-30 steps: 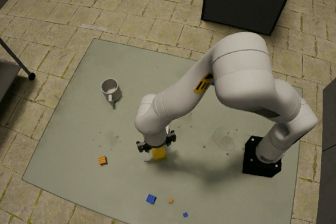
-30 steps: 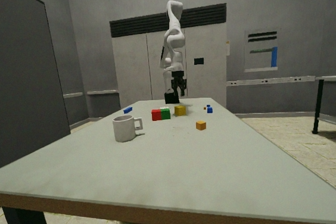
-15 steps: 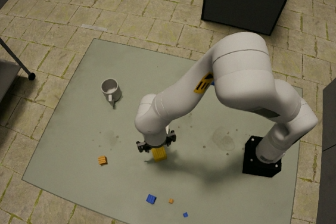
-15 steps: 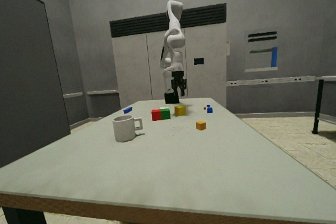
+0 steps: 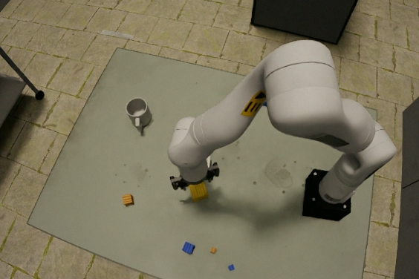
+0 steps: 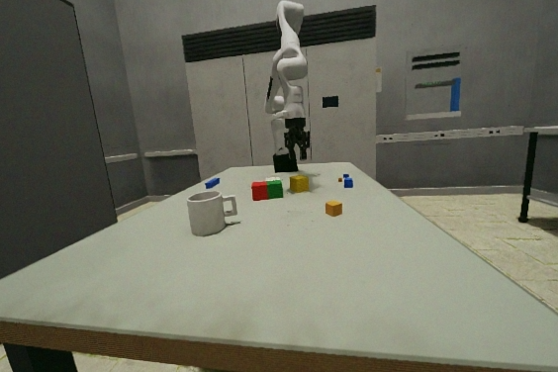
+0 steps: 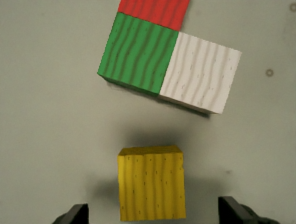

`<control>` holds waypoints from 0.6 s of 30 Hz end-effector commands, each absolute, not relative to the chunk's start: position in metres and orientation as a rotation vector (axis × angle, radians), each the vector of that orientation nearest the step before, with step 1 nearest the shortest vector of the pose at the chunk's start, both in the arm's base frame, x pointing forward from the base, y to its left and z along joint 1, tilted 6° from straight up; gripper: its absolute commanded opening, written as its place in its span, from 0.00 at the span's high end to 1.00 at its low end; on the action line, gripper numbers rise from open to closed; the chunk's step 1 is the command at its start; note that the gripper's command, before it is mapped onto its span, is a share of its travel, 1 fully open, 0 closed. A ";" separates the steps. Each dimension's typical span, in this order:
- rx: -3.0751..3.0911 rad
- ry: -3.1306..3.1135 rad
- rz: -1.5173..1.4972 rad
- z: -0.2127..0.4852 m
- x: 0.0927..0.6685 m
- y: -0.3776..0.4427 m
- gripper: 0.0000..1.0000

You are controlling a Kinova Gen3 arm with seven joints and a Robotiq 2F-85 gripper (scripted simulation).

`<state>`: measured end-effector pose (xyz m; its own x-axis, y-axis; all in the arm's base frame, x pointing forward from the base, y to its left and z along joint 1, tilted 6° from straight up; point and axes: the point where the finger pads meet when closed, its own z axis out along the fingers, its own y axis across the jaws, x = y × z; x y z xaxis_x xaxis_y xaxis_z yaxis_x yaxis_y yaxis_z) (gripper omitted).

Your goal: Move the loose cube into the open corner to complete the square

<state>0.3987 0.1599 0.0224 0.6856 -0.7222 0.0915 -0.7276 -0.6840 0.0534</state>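
The loose yellow cube (image 7: 151, 183) lies on the table, apart from the other three. In the wrist view the green cube (image 7: 137, 52) touches the red cube (image 7: 155, 11) above it and the white cube (image 7: 202, 77) on its right, forming an L. The free corner is right of the red cube, above the white one. The yellow cube sits below the green and white pair with a gap. My gripper (image 7: 156, 216) is open, hovering above the yellow cube with a finger on each side, touching nothing. It also shows in the top view (image 5: 194, 181) over the yellow cube (image 5: 197, 191).
A grey mug (image 5: 138, 111) stands at the far left. An orange cube (image 5: 128, 199), a blue brick (image 5: 189, 248), a small orange block (image 5: 213, 250) and a small blue block (image 5: 231, 267) lie scattered. The arm's black base (image 5: 326, 202) is at the right.
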 end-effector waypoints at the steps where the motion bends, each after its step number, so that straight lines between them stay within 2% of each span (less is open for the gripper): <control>1: 2.805 -1.210 0.097 0.022 0.399 0.160 0.16; 18: 2.805 -1.210 0.096 0.007 0.399 0.159 0.16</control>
